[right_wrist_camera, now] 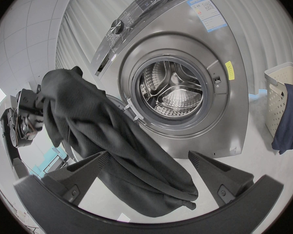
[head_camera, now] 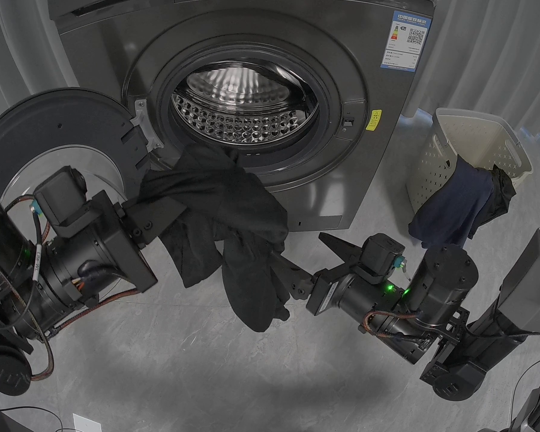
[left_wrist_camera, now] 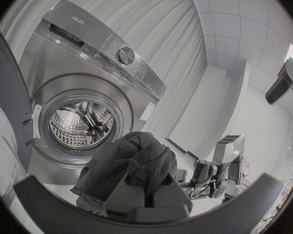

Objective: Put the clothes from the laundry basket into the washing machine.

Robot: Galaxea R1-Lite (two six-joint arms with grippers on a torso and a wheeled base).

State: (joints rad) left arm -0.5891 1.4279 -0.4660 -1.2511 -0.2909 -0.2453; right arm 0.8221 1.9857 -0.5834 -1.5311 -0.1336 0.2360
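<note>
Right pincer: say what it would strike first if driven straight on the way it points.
The dark, limp cloth garment hanging from the left pincer: it drapes between the fingers of the open right pincer. Behind it likely stands the grey washing machine, depth unclear.

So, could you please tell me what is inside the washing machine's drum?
Only bare perforated steel and ribs show inside the drum; no clothes in the visible part. Its near floor is hidden behind the door rim and, from the head view, partly by the black garment.
</note>
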